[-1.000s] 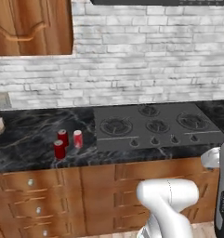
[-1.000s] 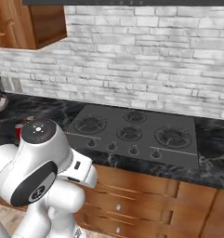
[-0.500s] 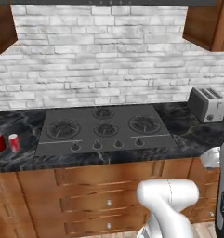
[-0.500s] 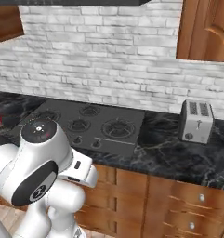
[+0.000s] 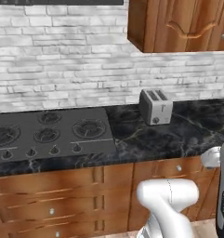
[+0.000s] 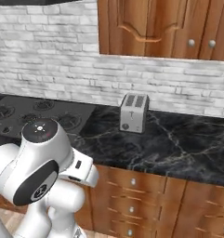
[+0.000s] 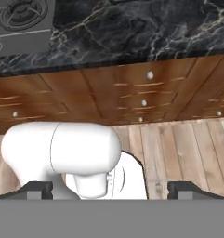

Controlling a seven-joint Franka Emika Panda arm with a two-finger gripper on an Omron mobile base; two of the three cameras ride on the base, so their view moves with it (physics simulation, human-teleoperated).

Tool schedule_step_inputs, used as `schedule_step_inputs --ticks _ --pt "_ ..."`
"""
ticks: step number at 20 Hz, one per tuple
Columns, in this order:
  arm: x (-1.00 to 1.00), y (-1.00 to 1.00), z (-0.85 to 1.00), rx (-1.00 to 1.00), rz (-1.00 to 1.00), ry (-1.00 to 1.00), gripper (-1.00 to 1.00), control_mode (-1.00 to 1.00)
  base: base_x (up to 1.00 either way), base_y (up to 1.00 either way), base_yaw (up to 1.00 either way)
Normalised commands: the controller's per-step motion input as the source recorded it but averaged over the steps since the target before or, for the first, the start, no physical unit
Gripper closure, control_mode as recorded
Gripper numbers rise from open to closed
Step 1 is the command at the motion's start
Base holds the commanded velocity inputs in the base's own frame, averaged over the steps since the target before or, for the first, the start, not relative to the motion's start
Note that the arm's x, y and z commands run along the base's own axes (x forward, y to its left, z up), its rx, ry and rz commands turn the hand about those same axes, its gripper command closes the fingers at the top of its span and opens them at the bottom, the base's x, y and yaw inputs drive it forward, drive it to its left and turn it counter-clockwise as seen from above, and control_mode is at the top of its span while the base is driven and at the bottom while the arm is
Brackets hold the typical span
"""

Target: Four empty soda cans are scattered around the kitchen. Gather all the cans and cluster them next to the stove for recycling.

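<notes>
The black stove lies flat in the marble counter at the left of the left base view, and its right part shows at the left edge of the right base view as the stove. One burner corner of the stove sits at the top left of the hand view. The soda cans are out of view. My gripper is open, its two dark fingertips far apart with nothing between them. It looks down from above counter height over the wood floor toward the cabinet fronts.
A silver toaster stands on the black marble counter right of the stove, seen as the toaster from the other side. Wood wall cabinets hang above it. Drawer fronts and plank floor lie ahead of the hand.
The whole picture has slid left as the base drove right along the counter. The red cans beside the stove left the frame and the toaster came in. The gripper stays open.
</notes>
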Motion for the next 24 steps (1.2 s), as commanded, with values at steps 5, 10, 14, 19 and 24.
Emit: schedule_step_inputs --ticks 5,10,14,19,24 --pt "0.0 0.0 0.0 0.0 0.0 0.0 -1.0 1.0 0.0 -1.0 -0.31" --pt "0.0 0.0 0.0 0.0 0.0 0.0 -1.0 1.0 -0.09 -1.0 -0.35" --pt "0.0 0.0 0.0 0.0 0.0 0.0 -1.0 1.0 -0.14 -1.0 -0.36" --pt "0.0 0.0 0.0 0.0 0.0 0.0 -1.0 1.0 -0.07 -0.99 -0.42" --pt "0.0 0.0 0.0 0.0 0.0 0.0 -1.0 1.0 -0.02 -0.99 -0.43"
